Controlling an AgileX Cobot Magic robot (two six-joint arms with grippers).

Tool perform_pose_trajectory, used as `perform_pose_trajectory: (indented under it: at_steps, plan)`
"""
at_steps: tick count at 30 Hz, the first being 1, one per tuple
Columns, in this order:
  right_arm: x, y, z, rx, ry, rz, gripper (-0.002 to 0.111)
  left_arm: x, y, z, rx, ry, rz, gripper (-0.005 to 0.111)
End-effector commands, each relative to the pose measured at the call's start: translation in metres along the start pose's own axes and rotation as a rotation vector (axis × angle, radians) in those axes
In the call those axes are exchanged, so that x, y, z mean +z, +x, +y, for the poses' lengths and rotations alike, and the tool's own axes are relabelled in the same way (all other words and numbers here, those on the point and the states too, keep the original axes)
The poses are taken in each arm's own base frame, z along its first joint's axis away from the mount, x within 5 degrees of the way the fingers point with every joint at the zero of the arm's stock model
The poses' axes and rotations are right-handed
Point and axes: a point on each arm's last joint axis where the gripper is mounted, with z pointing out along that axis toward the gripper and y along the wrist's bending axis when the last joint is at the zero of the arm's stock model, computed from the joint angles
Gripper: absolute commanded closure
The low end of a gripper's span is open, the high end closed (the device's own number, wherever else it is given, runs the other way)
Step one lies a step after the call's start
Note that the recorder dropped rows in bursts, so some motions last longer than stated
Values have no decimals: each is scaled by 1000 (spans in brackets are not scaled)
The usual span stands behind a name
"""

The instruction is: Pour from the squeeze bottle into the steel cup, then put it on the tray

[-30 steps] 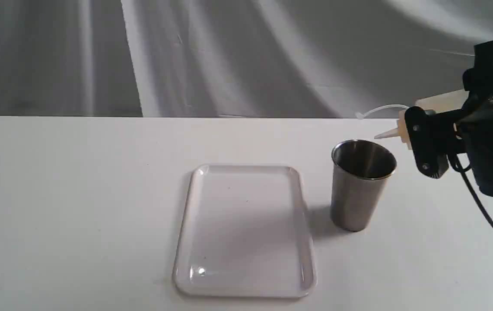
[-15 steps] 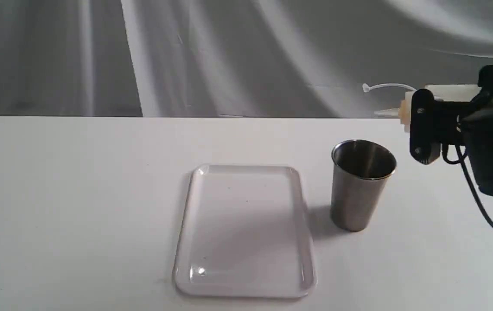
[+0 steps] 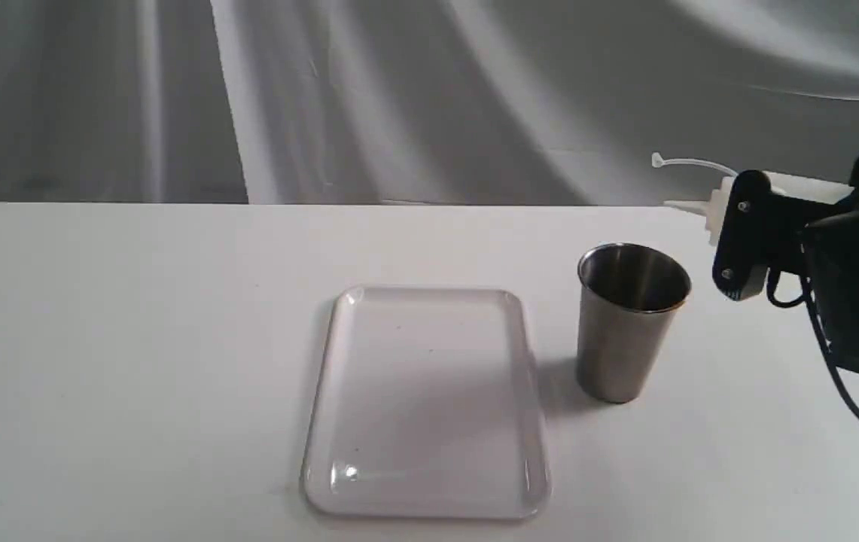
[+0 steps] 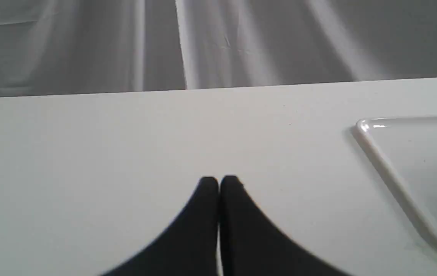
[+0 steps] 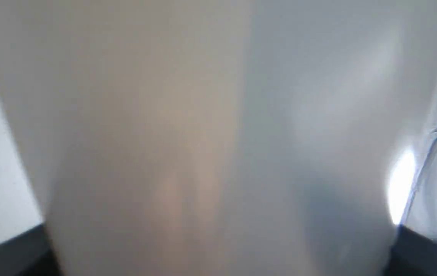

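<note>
The squeeze bottle (image 3: 794, 186) lies almost level in the air at the right, its nozzle (image 3: 683, 205) pointing left and slightly up, right of the steel cup's rim and above it. My right gripper (image 3: 744, 229) is shut on the bottle well behind the cap. In the right wrist view the blurred translucent bottle (image 5: 203, 138) fills the frame, with dark fingers (image 5: 7, 253) at its sides. The steel cup (image 3: 629, 324) stands upright just right of the white tray (image 3: 339, 421). My left gripper (image 4: 218, 183) is shut on nothing, well above the table beside the tray's corner (image 4: 388, 170).
The white table (image 3: 135, 339) ends at a far edge in front of a grey draped cloth (image 3: 399, 98). The right arm's black cable (image 3: 851, 391) hangs down toward the table at the right.
The bottle has swung from slightly nozzle-down by the cup to level, then slightly nozzle-up, drawing back to the right. Cup, tray and left gripper have not moved.
</note>
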Motion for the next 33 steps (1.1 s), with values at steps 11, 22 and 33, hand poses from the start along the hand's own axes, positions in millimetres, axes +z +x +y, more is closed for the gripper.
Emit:
perform_pose_trajectory:
  at_steps: [11, 22, 33]
  plan:
    - [-2, 2, -2, 662, 10, 8, 108, 0, 1, 0, -3, 6, -6, 107]
    - [-16, 16, -25, 1182, 52, -34, 108, 0, 1, 0, -5, 6, -6, 107]
    - [-70, 40, -78, 1369, 8, -339, 108, 0, 1, 0, -2, 6, -6, 107]
